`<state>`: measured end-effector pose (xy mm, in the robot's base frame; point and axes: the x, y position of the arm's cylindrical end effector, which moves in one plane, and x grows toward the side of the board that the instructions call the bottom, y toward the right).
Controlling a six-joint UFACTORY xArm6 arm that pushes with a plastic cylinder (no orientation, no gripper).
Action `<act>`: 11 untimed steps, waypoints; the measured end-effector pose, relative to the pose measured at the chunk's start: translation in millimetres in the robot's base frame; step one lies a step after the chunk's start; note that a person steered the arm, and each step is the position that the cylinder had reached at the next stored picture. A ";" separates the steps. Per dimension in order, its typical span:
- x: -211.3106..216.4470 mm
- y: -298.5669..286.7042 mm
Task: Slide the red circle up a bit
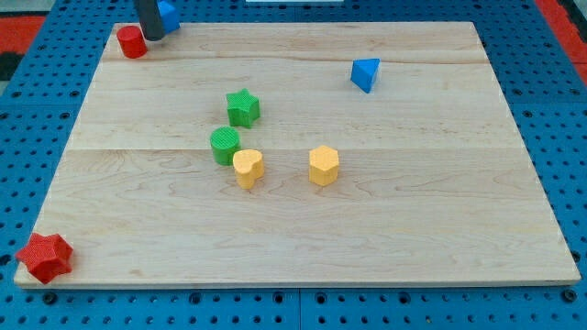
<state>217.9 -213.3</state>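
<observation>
The red circle (132,41) sits in the far left corner of the wooden board (440,229), near the top edge and close to the left one. My tip (152,37) stands just beside it on the view's right, touching or nearly so, with a blue block (168,15) right behind the rod at the top edge, its shape mostly hidden. There is no gripper on this rig, only the bare rod, so nothing is clasped or released; the tip can only push. The main risk, as I judge it, is that the circle has almost no board left above it: any push upward could carry it over the top edge onto the blue pegboard (37,110) around the board. A second risk is the tip's position: from the side it would shove the circle leftward off the corner, not up, so the tip would need to come round below it first. In swinging round, the rod could also knock the blue block off the top edge. The other blocks lie well apart from this corner: a green star (243,107), a green circle (225,146), a yellow heart (248,168), a yellow hexagon (323,165), a blue triangle (365,73) and a red star (44,257) in the near left corner. No containers are in view, so nothing is held in any.
</observation>
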 end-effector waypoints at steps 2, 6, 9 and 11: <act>12.5 23.6; 61.2 -6.1; 13.8 -14.6; 9.5 -22.6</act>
